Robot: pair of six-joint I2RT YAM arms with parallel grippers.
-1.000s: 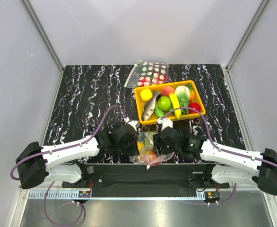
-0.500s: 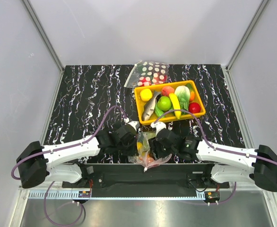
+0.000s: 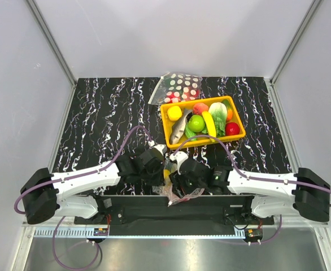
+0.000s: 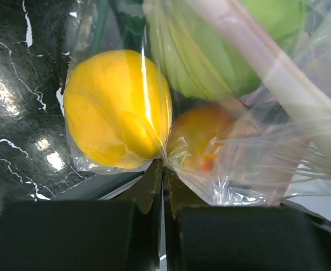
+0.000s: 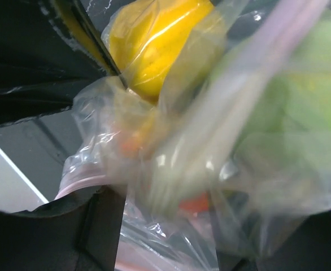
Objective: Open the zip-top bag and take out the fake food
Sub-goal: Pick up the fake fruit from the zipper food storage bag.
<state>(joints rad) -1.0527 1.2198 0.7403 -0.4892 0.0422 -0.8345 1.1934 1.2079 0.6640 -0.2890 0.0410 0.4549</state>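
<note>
R claw (image 3: 175, 176) further left, atop bag (image 3: 184, 195)

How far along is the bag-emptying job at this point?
Done: the left gripper is shut on a fold of the zip-top bag. In hand: the right gripper, jaws apart, straddles the bag. Remaining: everything else; the yellow fruit, green piece and orange piece are inside.
</note>
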